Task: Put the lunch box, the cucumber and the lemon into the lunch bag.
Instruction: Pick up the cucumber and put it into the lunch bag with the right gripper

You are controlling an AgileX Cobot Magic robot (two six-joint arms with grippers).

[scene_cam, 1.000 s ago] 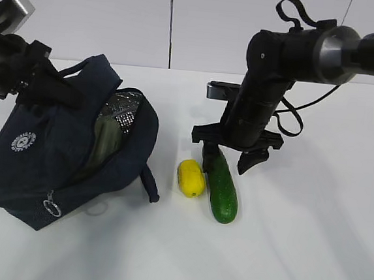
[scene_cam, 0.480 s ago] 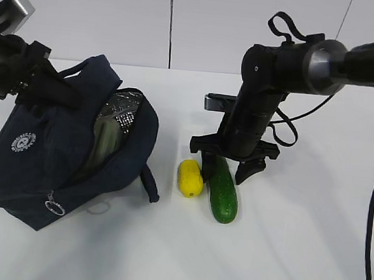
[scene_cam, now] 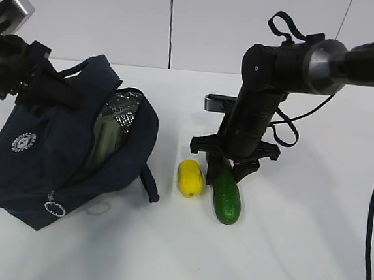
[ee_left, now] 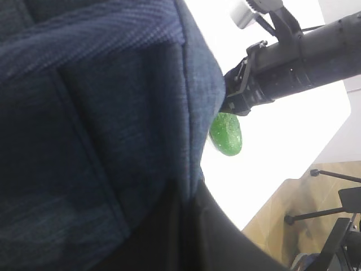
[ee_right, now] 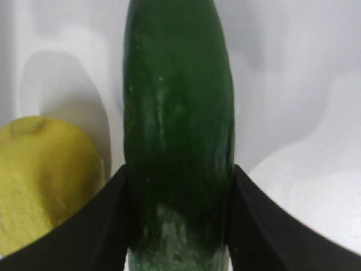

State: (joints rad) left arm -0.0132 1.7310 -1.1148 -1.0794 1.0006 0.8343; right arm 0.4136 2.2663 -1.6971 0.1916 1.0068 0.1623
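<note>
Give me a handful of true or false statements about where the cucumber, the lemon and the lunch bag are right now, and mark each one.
1. The right hand has its fingers against both sides of the cucumber. True.
2. The lemon is already inside the lunch bag. False: it lies on the table, between the bag and the cucumber.
3. The lunch bag's top is open, showing a silver lining. True.
4. The cucumber lies to the left of the lemon in the exterior view. False: it lies to the lemon's right.
5. The left hand is gripping the lemon. False: the left arm is at the bag, far from the lemon.
</note>
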